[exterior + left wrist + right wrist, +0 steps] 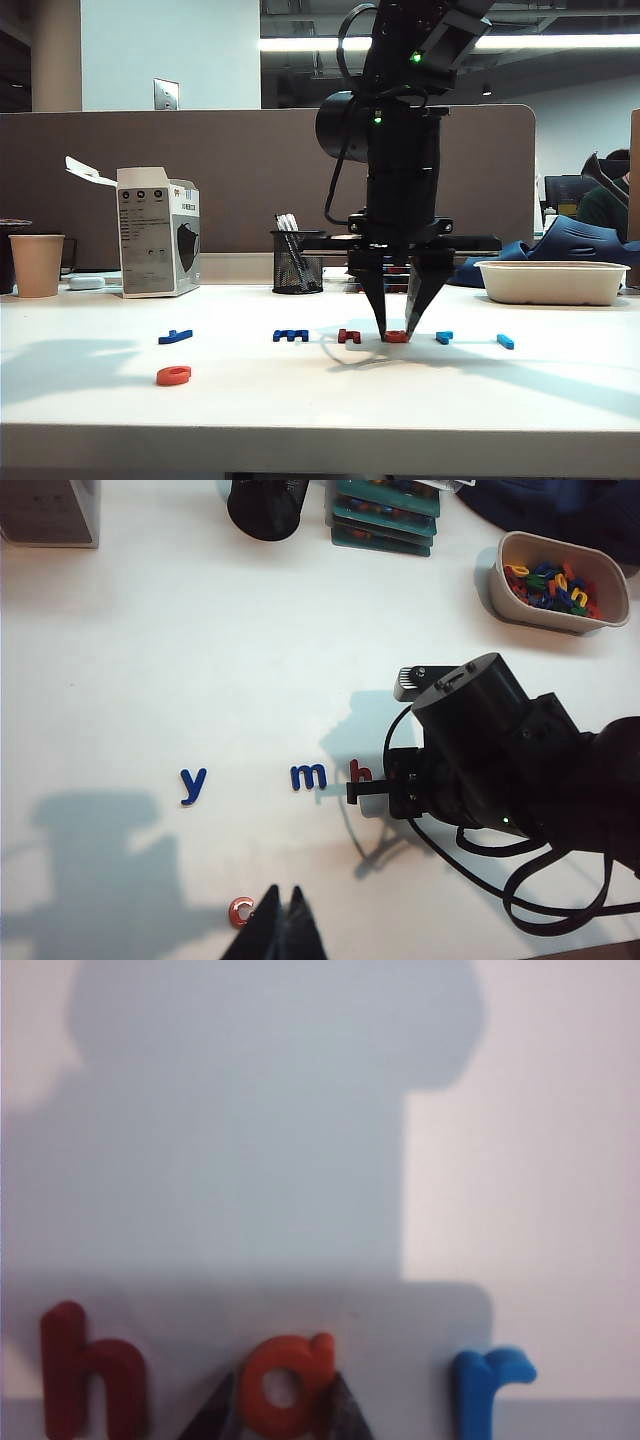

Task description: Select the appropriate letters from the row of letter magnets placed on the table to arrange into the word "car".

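Note:
My right gripper (pixel 397 333) stands straight down on the white table (pixel 300 400), in the row of letter magnets. Its two fingertips press both sides of the orange-red "a" (pixel 285 1388), which lies flat on the table. Beside it in the row lie a dark red "h" (pixel 90 1385) and a light-blue "r" (pixel 485 1385). Farther along are a dark blue "m" (pixel 308 776) and "y" (pixel 193 783). An orange-red "c" (pixel 240 912) lies alone, nearer the front edge. My left gripper (pixel 285 888) hangs shut and empty high above the table. It does not show in the exterior view.
At the back stand a paper cup (pixel 37 265), a white carton (pixel 157 232), a black mesh pen holder (pixel 297 262) and a white tub (pixel 500 575) of spare letters. Another light-blue letter (pixel 505 341) ends the row. A brown partition (pixel 230 170) closes the far side.

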### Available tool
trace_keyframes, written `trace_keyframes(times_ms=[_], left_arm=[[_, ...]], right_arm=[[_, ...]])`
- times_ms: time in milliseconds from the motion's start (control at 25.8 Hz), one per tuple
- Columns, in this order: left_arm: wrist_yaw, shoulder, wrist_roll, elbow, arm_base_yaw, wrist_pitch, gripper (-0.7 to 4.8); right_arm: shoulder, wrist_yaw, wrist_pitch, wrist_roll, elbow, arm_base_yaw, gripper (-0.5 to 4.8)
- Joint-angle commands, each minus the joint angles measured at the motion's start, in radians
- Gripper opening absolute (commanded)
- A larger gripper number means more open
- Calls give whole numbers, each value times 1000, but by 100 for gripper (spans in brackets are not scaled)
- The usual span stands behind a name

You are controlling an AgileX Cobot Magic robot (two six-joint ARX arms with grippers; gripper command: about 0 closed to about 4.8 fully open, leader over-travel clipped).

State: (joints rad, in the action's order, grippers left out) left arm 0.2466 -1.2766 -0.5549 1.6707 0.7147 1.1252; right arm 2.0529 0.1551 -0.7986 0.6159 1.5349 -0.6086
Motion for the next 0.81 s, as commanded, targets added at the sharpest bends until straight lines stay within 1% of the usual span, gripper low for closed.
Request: trace_keyframes(times_ms=[39,271,387,620,697,814], left_arm=[[3,3,1,3,0,-8,-6],[3,3,1,3,0,-8,-6],[3,3,1,3,0,-8,-6],[3,3,1,3,0,-8,-6],[3,3,1,3,0,-8,-6],[3,3,1,3,0,-8,-6]], right_arm=[[-2,-27,-47,1,-4,-8,79],[-19,-31,-88,1,-4,-27,79],[-35,-45,-85,2,-4,-42,50],[-60,-61,-87,20,-4,-72,51],[-63,-84,-89,40,-4,-97,52],[-63,-84,-86,73,-4,-138,52]])
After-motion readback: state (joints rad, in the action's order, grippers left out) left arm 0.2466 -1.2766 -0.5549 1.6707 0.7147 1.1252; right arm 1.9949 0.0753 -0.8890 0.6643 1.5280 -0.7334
